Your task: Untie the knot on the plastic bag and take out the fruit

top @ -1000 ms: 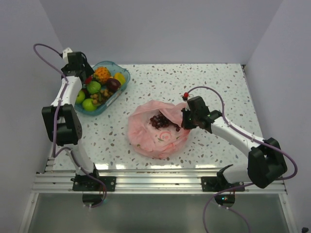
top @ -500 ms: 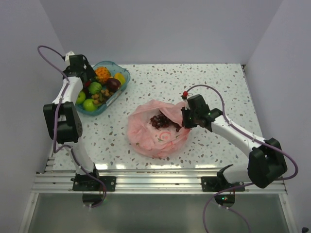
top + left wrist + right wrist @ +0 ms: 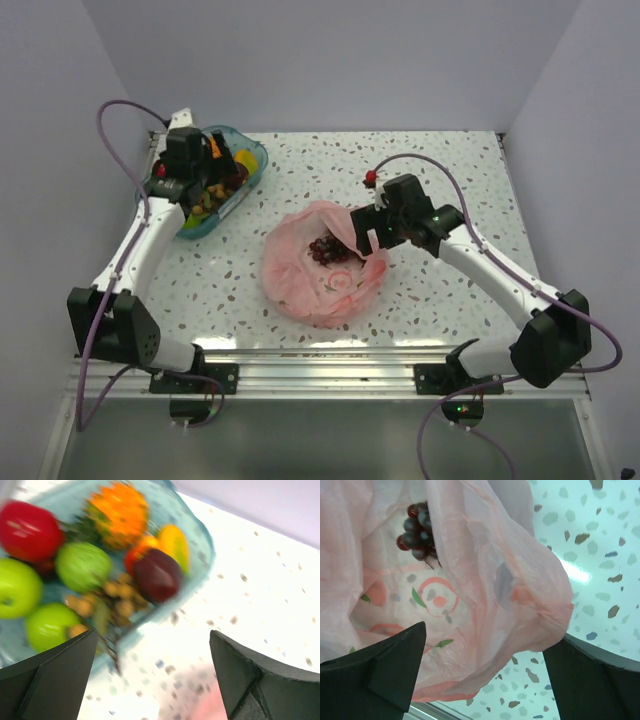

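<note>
The pale-pink plastic bag [image 3: 320, 275] lies open in the middle of the table, and no knot shows on it. Dark purple grapes [image 3: 328, 248] rest inside it, also seen in the right wrist view as grapes [image 3: 417, 532] behind the bag [image 3: 485, 580]. My right gripper [image 3: 364, 232] hovers at the bag's right rim. There the gripper [image 3: 485, 640] is open, with the rim lying loose between its fingers. My left gripper [image 3: 188, 192] is open above the blue tray [image 3: 256, 160]. In its own view the gripper [image 3: 153, 635] holds nothing, with green apples [image 3: 82, 565] beyond it.
The blue tray's rim [image 3: 202, 545] encloses a red apple [image 3: 27, 522], a small pineapple [image 3: 117, 507], a dark plum [image 3: 157, 575] and a yellow-orange piece [image 3: 172, 542]. White walls close off the table at the back and sides. A metal rail [image 3: 320, 375] runs along the near edge.
My right gripper has opened and let go of the bag's rim, lifting slightly. My left arm has swung right from the tray's far side to above it, its jaws opening wider.
</note>
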{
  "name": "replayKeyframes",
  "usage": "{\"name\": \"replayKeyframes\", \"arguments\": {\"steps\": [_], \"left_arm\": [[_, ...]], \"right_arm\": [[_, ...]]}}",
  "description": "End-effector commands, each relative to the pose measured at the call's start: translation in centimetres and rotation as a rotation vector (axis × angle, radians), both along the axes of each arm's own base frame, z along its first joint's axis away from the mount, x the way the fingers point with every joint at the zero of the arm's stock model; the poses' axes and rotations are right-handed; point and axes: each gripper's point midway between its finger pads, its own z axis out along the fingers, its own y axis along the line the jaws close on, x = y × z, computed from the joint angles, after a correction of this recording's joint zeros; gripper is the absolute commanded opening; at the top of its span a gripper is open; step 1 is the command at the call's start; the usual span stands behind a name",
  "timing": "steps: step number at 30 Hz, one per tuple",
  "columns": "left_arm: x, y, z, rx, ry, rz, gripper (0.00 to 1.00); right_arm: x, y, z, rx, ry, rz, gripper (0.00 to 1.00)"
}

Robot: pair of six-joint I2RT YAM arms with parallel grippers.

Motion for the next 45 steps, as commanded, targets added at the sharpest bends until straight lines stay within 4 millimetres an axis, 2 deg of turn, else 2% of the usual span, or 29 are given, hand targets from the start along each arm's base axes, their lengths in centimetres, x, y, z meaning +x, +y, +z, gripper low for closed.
{"name": "replayKeyframes", "arguments": {"steps": [1,2,3,4,5,6,7,9,10,13,15,16,19,23,24,26,27,28,30,31,32,34,35,38,42,45], "left_arm": [[-3.8,-7.0,-0.1,-0.053,0.016,-0.191,1.00],[-4.6,-8.3,-0.1,-0.062,0.015,-0.223,1.00],[-5.8,-9.5,-0.1,-0.073,0.014,-0.257,1.00],[-6.9,-11.9,-0.2,-0.090,0.016,-0.311,1.00],[-7.6,-13.2,-0.2,-0.100,0.015,-0.344,1.00],[-8.6,-14.2,-0.6,-0.109,0.024,-0.376,1.00],[-9.7,-16.4,-0.9,-0.124,0.034,-0.429,1.00],[-11.2,-18.2,-1.8,-0.128,0.058,-0.470,1.00],[-12.4,-20.2,-2.1,-0.138,0.065,-0.518,1.00],[-14.8,-22.9,-4.3,-0.139,0.106,-0.575,1.00],[-15.8,-23.7,-6.2,-0.138,0.147,-0.590,1.00],[-16.5,-24.4,-6.7,-0.138,0.159,-0.601,1.00],[-17.7,-25.0,-8.9,-0.132,0.199,-0.607,1.00],[-19.0,-24.7,-12.1,-0.113,0.274,-0.606,1.00],[-19.2,-24.6,-12.9,-0.104,0.291,-0.607,1.00],[-19.6,-24.5,-14.1,-0.095,0.317,-0.610,1.00],[-19.7,-24.5,-14.9,-0.084,0.335,-0.612,1.00],[-19.9,-24.3,-15.5,-0.074,0.350,-0.608,1.00],[-20.3,-23.8,-17.1,-0.050,0.399,-0.596,1.00],[-20.5,-23.6,-17.6,-0.042,0.415,-0.592,1.00],[-20.7,-23.4,-18.3,-0.031,0.432,-0.588,1.00],[-20.8,-23.0,-18.8,-0.016,0.442,-0.577,1.00],[-20.7,-22.9,-18.9,-0.012,0.442,-0.576,1.00],[-20.5,-22.7,-19.0,0.009,0.444,-0.570,1.00],[-20.1,-22.8,-18.2,0.025,0.425,-0.579,1.00],[-19.5,-23.5,-16.0,0.011,0.349,-0.625,1.00]], "right_arm": [[0.4,0.7,3.8,-0.044,-0.090,0.087,0.99],[0.4,1.4,3.7,-0.070,-0.101,0.126,0.99],[0.7,1.9,4.5,-0.075,-0.125,0.140,0.99],[0.9,1.9,4.4,-0.108,-0.127,0.141,0.99],[1.1,2.5,3.9,-0.137,-0.117,0.158,0.99],[1.7,2.7,4.3,-0.166,-0.140,0.176,0.99],[2.3,2.2,4.3,-0.204,-0.153,0.152,0.99],[3.4,2.5,3.9,-0.243,-0.158,0.144,0.99],[3.9,2.5,3.9,-0.259,-0.165,0.132,0.99],[5.4,2.5,2.6,-0.317,-0.167,0.120,0.99],[5.8,2.9,2.1,-0.328,-0.153,0.134,0.99],[6.0,3.1,1.0,-0.340,-0.134,0.139,0.99],[6.1,4.0,-0.9,-0.328,-0.093,0.165,0.99],[5.8,4.9,-3.4,-0.298,-0.044,0.165,0.99],[5.7,4.8,-4.1,-0.299,-0.032,0.158,0.94],[6.0,4.9,-4.9,-0.279,-0.024,0.144,0.82],[5.9,4.7,-5.5,-0.281,-0.012,0.145,0.61],[6.0,4.6,-5.6,-0.253,-0.001,0.109,0.49],[6.3,3.4,-5.7,-0.231,0.012,0.040,0.25],[6.7,2.9,-5.5,-0.224,0.001,0.010,0.09],[7.3,1.5,-5.2,-0.226,-0.009,-0.065,0.01],[7.6,-0.3,-4.4,-0.215,-0.029,-0.153,0.00],[8.1,-1.8,-4.3,-0.196,-0.022,-0.237,0.00],[8.3,-4.1,-4.5,-0.130,0.009,-0.358,0.00],[7.5,-3.8,-5.9,-0.095,0.065,-0.342,0.00],[7.0,-3.7,-6.7,-0.085,0.084,-0.343,0.00]]}}
